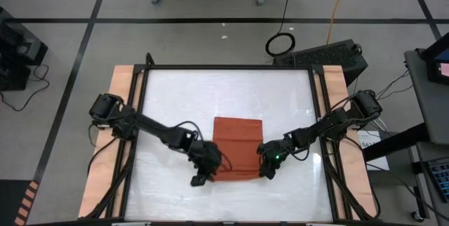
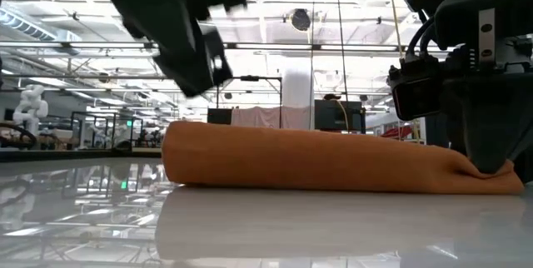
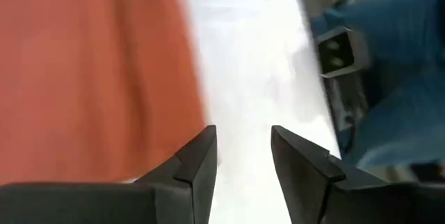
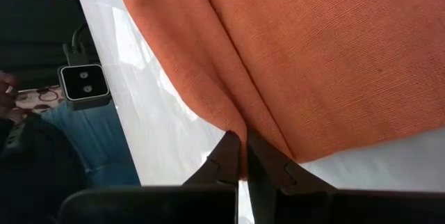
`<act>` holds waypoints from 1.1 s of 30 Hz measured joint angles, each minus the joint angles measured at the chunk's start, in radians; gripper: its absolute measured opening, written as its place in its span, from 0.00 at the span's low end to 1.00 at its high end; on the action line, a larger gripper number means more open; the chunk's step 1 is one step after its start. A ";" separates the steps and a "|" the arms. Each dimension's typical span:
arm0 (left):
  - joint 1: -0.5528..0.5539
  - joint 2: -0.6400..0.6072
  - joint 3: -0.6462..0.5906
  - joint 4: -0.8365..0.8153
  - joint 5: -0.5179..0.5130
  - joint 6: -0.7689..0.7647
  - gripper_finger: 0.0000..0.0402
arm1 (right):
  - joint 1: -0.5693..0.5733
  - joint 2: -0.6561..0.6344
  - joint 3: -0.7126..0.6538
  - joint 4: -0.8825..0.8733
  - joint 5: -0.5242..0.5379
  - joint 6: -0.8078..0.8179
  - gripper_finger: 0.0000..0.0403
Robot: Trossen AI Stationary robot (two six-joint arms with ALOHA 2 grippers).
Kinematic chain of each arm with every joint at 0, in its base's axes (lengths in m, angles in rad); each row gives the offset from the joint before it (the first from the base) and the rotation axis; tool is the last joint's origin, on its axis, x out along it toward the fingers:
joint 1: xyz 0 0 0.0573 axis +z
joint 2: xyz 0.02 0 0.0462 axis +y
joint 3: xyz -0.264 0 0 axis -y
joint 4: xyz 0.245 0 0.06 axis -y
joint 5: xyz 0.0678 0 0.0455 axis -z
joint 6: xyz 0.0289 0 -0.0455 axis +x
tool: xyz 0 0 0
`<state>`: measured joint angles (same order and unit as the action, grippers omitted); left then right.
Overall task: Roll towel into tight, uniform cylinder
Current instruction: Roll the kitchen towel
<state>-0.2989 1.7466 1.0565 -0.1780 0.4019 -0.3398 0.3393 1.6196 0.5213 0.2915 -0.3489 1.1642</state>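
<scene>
The towel [image 1: 237, 147] lies on the white table [image 1: 168, 92], at about the table's middle. From above, most of it is flat, and its near edge is bunched into a darker fold. From table height that fold reads as a low, soft hump, not a firm cylinder, so I judge the rolling as barely begun: one loose turn at most, with nearly all the cloth left to wind up and tighten.

The left hand [image 1: 201, 177] sits at the towel's 8 o'clock corner. Its fingers [image 3: 197, 160] stand partly apart over bare table, with the cloth's edge just beside them and nothing between them, so it holds nothing. From table height it shows lifted above the towel's end.

The right hand [image 1: 266, 172] is at the towel's 4 o'clock corner. Its fingers [image 4: 227, 156] are pressed together on a pinched crease of the fabric, pinning that corner down at the table.
</scene>
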 joint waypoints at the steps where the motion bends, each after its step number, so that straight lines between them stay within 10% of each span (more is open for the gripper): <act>1: -0.022 -0.006 0.001 0.005 -0.016 0.032 0.35 | 0.000 0.000 0.000 0.001 0.000 0.002 0.00; 33: -0.094 0.116 0.001 0.021 -0.334 0.237 0.35 | 0.000 0.002 -0.001 0.015 0.007 -0.004 0.00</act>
<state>-0.3927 1.8626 1.0575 -0.1570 0.0683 -0.1030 0.3393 1.6211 0.5205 0.3069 -0.3420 1.1603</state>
